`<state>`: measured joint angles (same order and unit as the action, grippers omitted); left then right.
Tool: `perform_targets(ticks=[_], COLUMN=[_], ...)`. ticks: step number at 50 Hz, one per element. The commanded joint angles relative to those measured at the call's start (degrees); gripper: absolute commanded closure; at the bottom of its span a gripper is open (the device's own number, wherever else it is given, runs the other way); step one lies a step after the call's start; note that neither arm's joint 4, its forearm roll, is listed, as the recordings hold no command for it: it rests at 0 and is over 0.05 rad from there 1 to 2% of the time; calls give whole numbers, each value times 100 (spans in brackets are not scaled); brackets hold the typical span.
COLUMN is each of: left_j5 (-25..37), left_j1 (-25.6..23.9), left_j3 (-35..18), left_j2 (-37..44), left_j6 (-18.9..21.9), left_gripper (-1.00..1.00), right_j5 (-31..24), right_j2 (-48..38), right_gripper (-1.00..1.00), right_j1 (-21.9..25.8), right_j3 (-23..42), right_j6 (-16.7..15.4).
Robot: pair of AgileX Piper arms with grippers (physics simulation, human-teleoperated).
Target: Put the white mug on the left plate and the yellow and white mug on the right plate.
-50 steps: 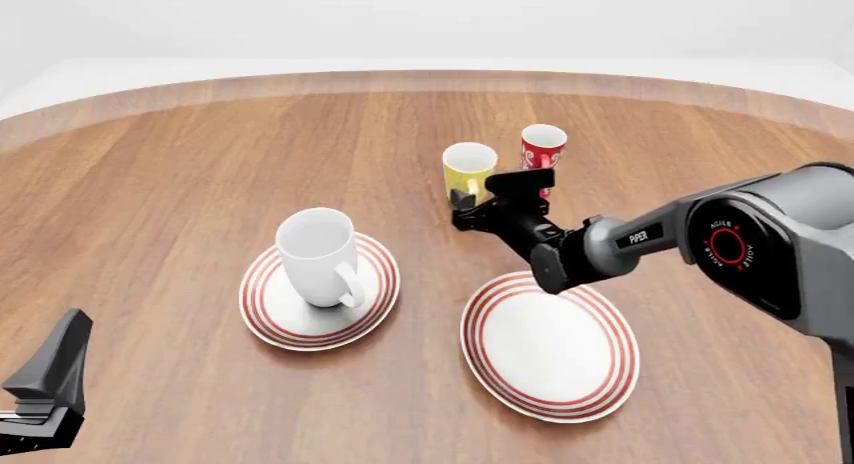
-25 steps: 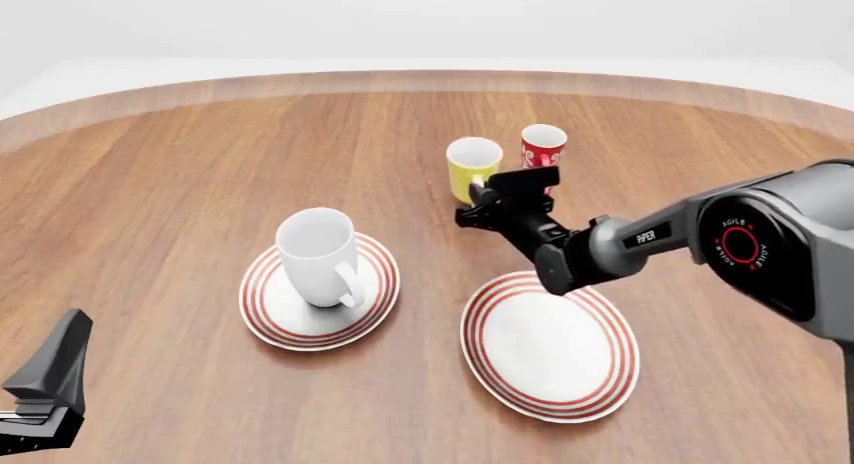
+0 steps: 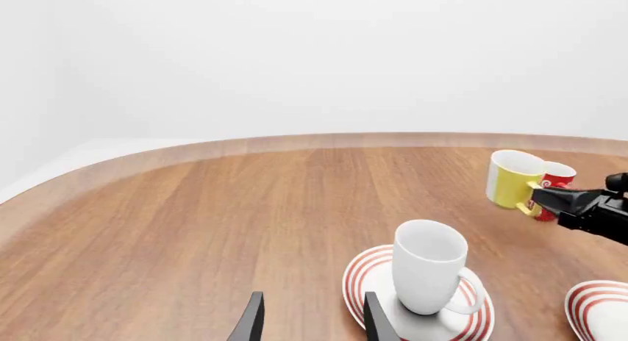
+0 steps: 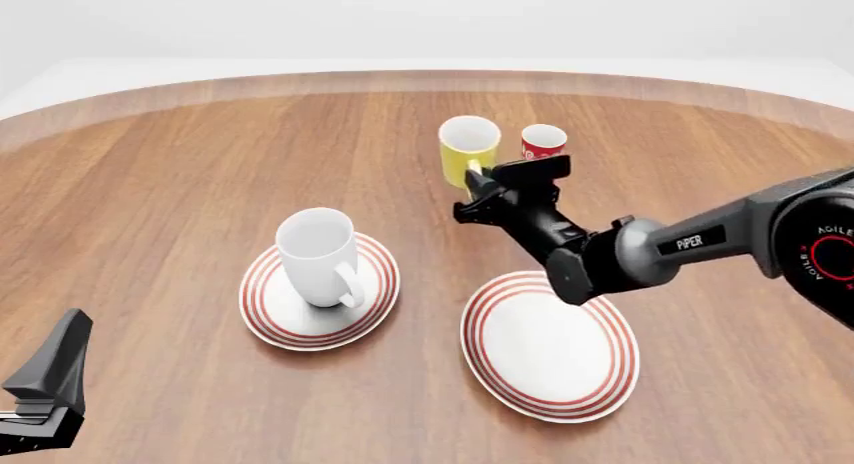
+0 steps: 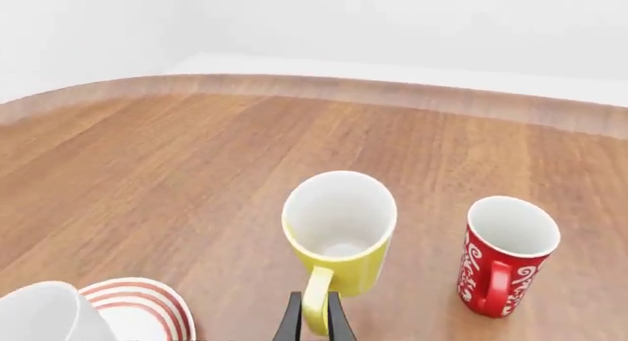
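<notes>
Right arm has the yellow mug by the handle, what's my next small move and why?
Probably carry the yellow mug toward you, over the empty right plate. The right gripper is shut on its handle, the mug looks lifted beside the red cup, and the white mug already stands on the left plate.

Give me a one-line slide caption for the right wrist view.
Right claw pinching the yellow and white mug by its handle, red cup beside it.
</notes>
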<state>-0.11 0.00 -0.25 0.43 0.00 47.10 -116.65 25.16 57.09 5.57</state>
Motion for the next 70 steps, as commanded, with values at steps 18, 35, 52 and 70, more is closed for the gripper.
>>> perform_targets(ticks=[18, 35, 52, 70], left_j5=[0, 0, 0, 0], left_j1=[0, 0, 0, 0], left_j3=[0, 0, 0, 0], left_j2=[0, 0, 0, 0], left_j6=[0, 0, 0, 0], left_gripper=[-100, -100, -100, -100], right_j5=[88, 93, -34, -322], right_j2=[1511, 2599, 3629, 4713], right_gripper=[100, 100, 100, 100], right_j1=[383, 233, -121, -332], right_j3=[-1263, -2236, -3041, -3839], right_j6=[-187, -218, -219, -299])
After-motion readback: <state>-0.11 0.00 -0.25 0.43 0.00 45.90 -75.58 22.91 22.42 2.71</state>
